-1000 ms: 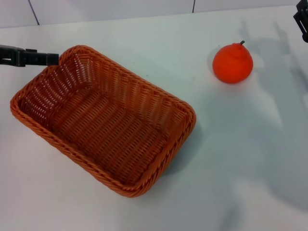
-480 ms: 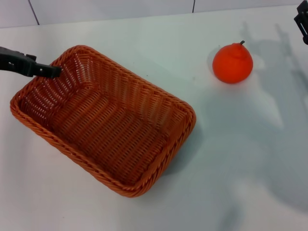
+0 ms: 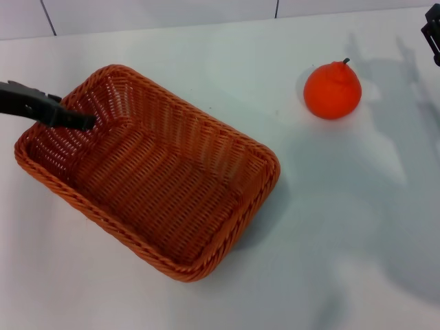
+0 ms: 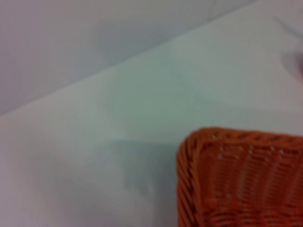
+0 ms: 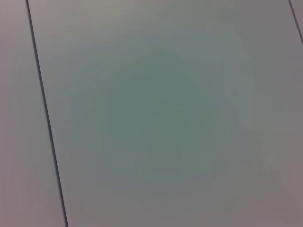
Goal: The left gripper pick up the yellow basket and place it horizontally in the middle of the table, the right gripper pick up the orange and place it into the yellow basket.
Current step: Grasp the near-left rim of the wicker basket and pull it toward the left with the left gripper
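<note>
The basket [image 3: 265, 159], orange-brown wicker, lies slantwise on the left half of the white table [image 3: 344, 234]. My left gripper [image 3: 82, 121] reaches in from the left edge, and its dark tip dips just inside the basket's far left corner, by the rim. The left wrist view shows one corner of the basket [image 4: 241, 184] and bare table. The orange [image 3: 333, 89] stands alone at the far right, stem up. My right gripper [image 3: 433, 31] only shows as a black bit at the top right edge, beyond and to the right of the orange.
A wall with dark seams runs along the table's far edge [image 3: 206, 20]. Soft arm shadows fall on the table right of the orange. The right wrist view shows only grey panels with dark seams.
My left gripper has moved down, from over the basket's far left rim to inside that corner. The basket, the orange and the right gripper have not moved.
</note>
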